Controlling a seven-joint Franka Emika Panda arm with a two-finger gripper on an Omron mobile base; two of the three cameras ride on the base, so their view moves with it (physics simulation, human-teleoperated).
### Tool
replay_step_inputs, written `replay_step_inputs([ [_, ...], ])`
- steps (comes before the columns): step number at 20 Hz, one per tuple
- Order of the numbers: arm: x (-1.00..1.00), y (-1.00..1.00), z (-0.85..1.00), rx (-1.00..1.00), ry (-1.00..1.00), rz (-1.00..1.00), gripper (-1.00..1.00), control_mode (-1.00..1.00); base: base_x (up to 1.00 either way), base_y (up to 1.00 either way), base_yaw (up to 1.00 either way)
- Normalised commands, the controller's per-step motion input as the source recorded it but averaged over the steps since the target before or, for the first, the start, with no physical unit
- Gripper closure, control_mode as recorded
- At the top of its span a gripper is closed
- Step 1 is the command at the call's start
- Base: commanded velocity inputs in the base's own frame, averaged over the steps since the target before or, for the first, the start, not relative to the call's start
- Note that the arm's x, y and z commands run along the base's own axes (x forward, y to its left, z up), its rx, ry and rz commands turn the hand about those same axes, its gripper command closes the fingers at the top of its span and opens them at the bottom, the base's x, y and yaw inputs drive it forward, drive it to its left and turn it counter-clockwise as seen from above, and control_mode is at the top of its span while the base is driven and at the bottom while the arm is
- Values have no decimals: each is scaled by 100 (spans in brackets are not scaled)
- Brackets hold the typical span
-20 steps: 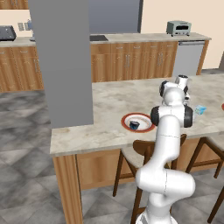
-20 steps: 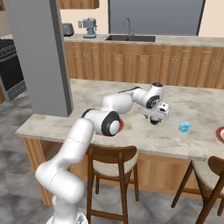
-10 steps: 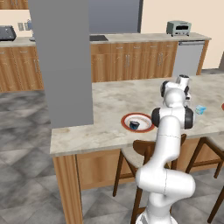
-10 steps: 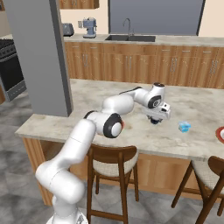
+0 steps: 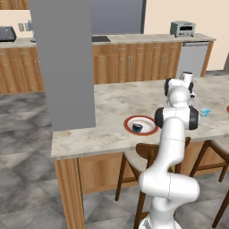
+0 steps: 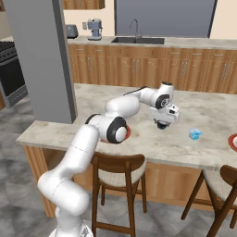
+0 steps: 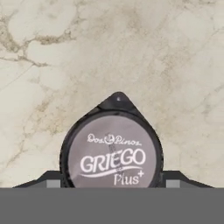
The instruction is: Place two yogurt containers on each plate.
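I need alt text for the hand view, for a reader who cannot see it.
A round dark yogurt cup with a grey lid reading "GRIEGO Plus" is held just above a beige marble counter, seen from straight above. The two dark fingertips sit at either side of it.

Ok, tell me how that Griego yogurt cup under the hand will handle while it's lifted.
The yogurt cup looks small and squat, so it is probably light and unlikely to tip. Its round wall could slip or turn between the hand's flat fingers, which sit at either side of it. The pale foil-like lid seems thin; squeezing the body is likely safer.
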Motion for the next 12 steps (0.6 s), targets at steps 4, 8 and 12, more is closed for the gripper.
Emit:
replay_step_inputs([
  [4, -34, 68, 20, -10, 14, 0, 100, -100, 0, 0, 0],
  [8, -36, 79, 12, -4, 0, 0, 100, -100, 0, 0, 0],
  [12, -36, 57, 14, 0, 0, 0, 100, -100, 0, 0, 0],
])
